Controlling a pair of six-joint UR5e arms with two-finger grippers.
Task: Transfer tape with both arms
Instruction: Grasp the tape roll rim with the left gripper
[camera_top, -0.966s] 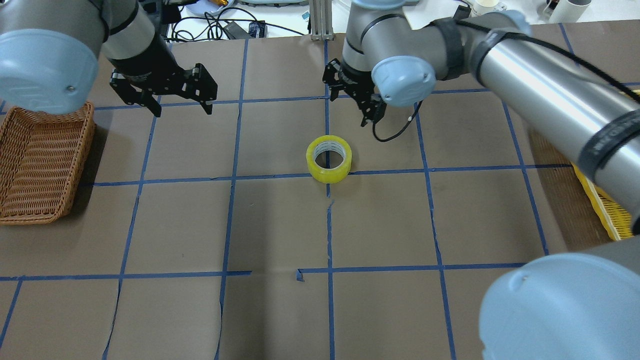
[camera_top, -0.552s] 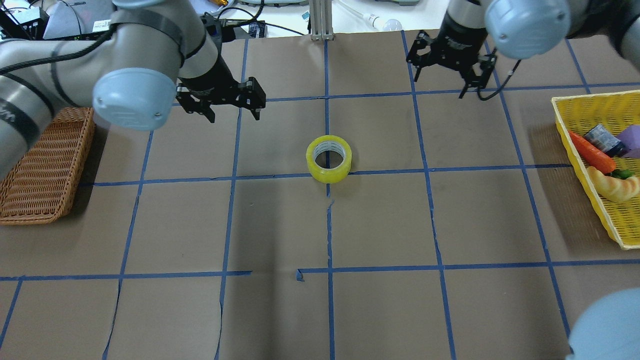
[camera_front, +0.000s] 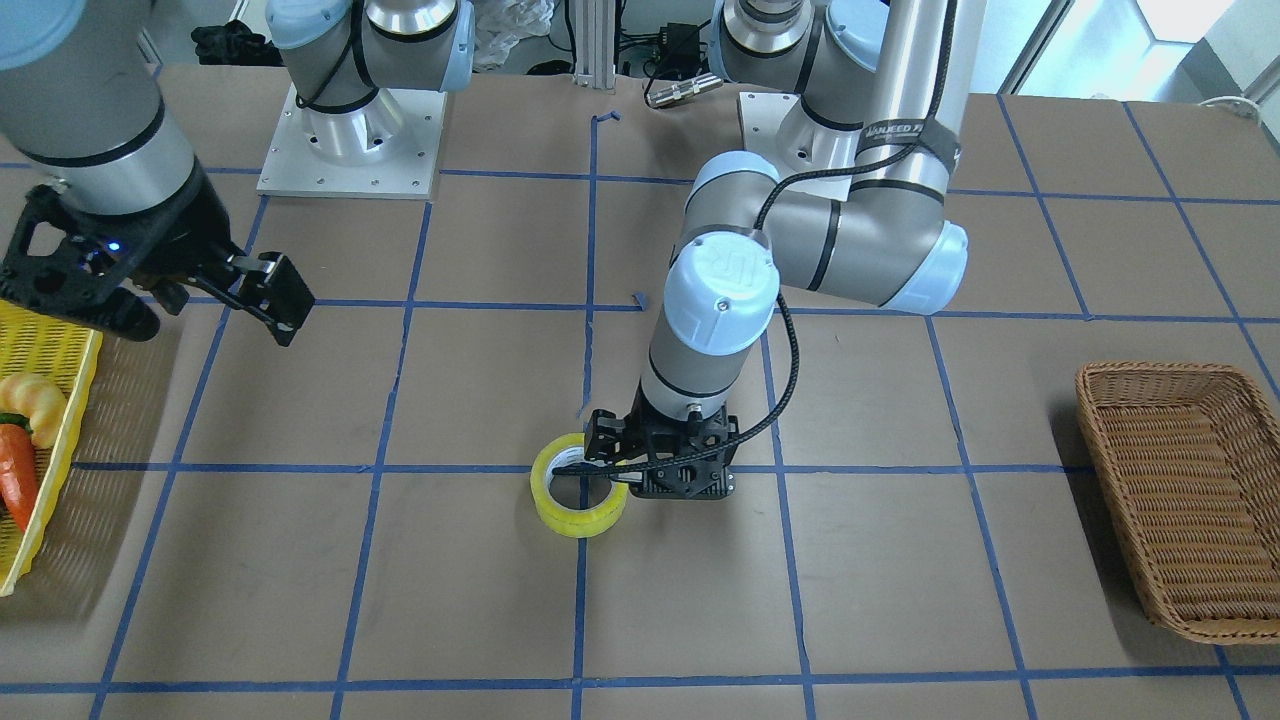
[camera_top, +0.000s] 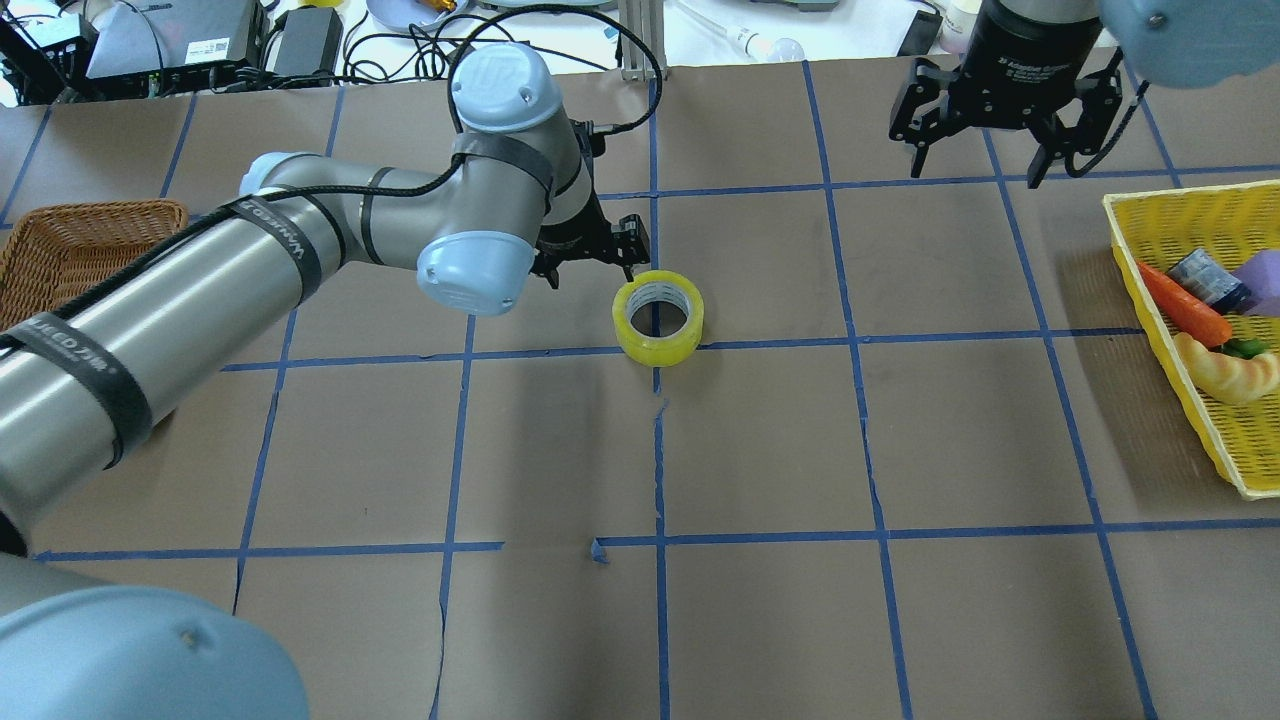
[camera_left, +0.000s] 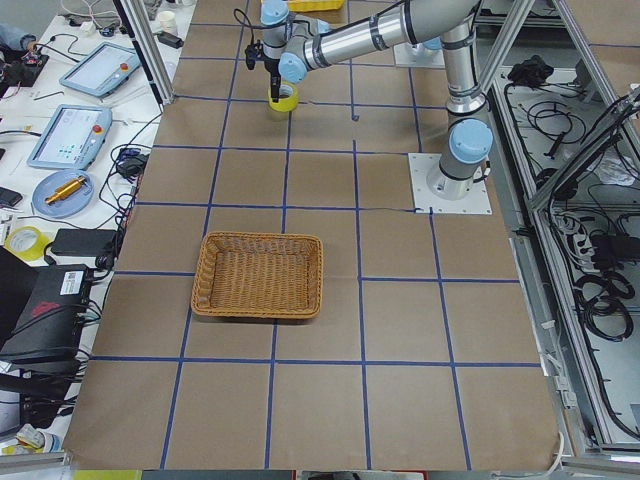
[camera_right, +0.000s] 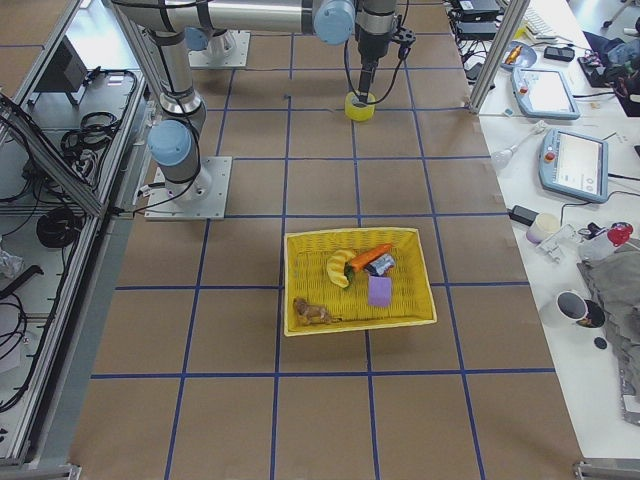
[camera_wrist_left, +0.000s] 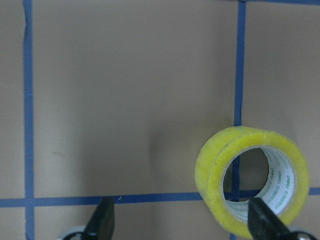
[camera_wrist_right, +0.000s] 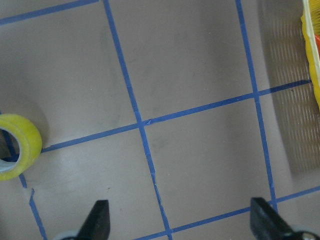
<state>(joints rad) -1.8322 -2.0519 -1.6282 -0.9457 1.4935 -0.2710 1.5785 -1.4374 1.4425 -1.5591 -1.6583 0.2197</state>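
Observation:
The yellow roll of tape (camera_top: 658, 318) lies flat on the brown table at a crossing of blue grid lines; it also shows in the front view (camera_front: 580, 487). My left gripper (camera_top: 592, 262) is open and low beside the tape. In the left wrist view one fingertip (camera_wrist_left: 262, 222) stands over the tape's (camera_wrist_left: 252, 187) near rim and the other fingertip (camera_wrist_left: 102, 222) stands over bare table. My right gripper (camera_top: 980, 165) is open and empty, raised at the far right; its wrist view shows the tape (camera_wrist_right: 17, 145) at the left edge.
A wicker basket (camera_top: 80, 240) sits at the table's left edge. A yellow plastic basket (camera_top: 1225, 440) with a toy carrot (camera_top: 1185, 305) and other toy food stands at the right edge. Cables and devices lie beyond the far edge.
My left arm has swung right and down, bringing its open gripper to the tape. My right gripper has moved away to the far right. The tape has not moved.

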